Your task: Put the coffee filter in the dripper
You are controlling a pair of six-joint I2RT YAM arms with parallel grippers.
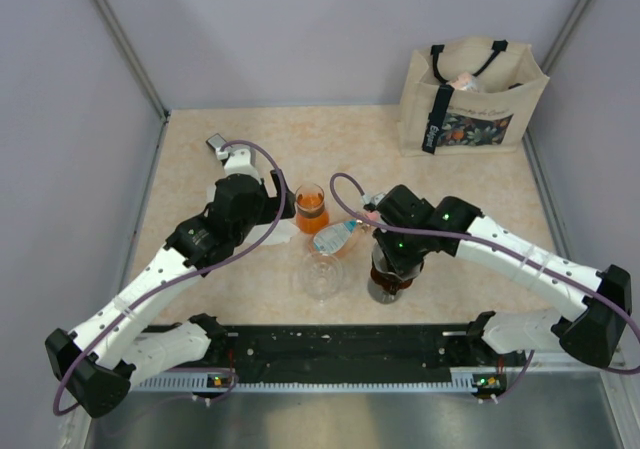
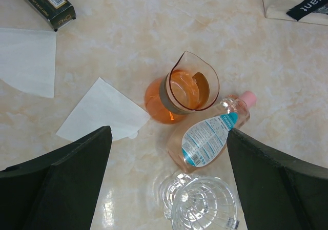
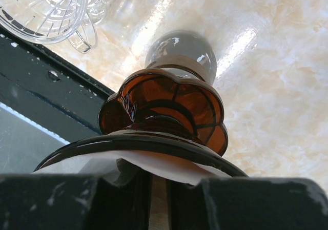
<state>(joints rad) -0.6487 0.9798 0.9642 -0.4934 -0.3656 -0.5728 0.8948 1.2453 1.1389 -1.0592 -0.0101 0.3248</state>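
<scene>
The amber-brown dripper point(image 1: 388, 281) stands at the front, right of centre. In the right wrist view its dark rim point(image 3: 154, 140) and scalloped base show in the lower middle. A white coffee filter point(image 3: 169, 169) lies over the near rim. My right gripper point(image 3: 161, 184) is directly above the rim, its jaws almost together on the filter. It hides most of the dripper from above point(image 1: 385, 254). My left gripper point(image 2: 168, 133) is open wide and empty, hovering near the orange glass point(image 1: 283, 209). Two more white filters point(image 2: 102, 112) point(image 2: 28, 58) lie flat on the table.
A glass of orange liquid point(image 2: 182, 89) point(image 1: 311, 207), a lying pink-capped bottle point(image 2: 210, 138) point(image 1: 340, 237) and a clear glass cup point(image 2: 202, 204) point(image 1: 322, 274) sit mid-table. A black box point(image 2: 48, 2) lies at the left. A tote bag point(image 1: 470, 99) stands back right.
</scene>
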